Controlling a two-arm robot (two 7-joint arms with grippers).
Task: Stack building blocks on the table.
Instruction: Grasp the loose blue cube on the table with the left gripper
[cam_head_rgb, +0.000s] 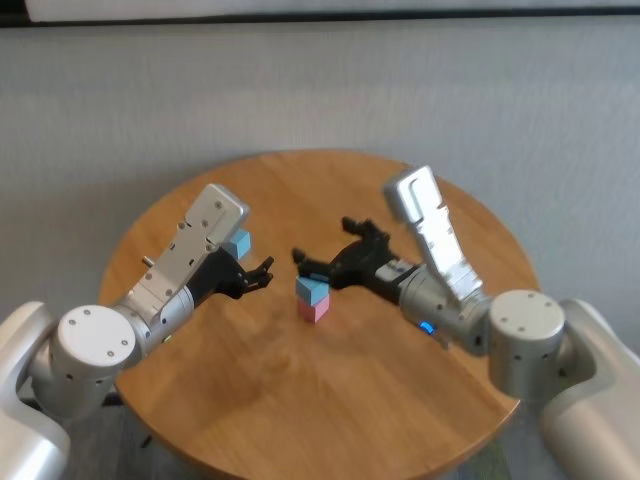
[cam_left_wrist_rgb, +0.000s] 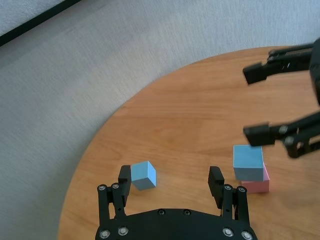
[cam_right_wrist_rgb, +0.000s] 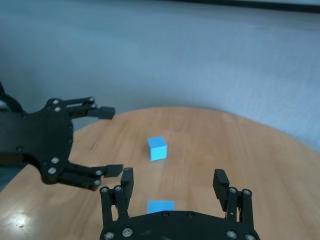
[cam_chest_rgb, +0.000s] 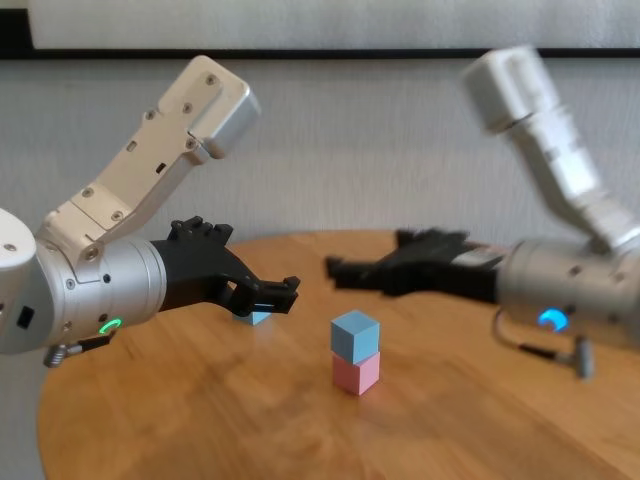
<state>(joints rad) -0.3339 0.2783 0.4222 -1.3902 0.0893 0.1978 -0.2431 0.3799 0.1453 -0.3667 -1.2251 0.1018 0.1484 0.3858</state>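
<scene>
- While a matte light blue cube (cam_head_rgb: 311, 289) sits on the pale pink cube (cam_head_rgb: 315, 309) mid-counter (cam_head_rgb: 330, 420), head view shows the right gripper (cam_head_rgb: 325, 258) spread just behind it.
- Left wrist: left gripper (cam_left_wrist_rgb: 170, 176) gapes empty; second light blue cube (cam_left_wrist_rgb: 143, 174) lies just beside one finger.
- Right wrist: right jaws clear of the stack.
- Chest: judging so, next comes grasping that loose cube.

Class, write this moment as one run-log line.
stack: blue block on pink block | loose: second blue block on table | right gripper: open, above stack | left gripper: open, near loose block
</scene>
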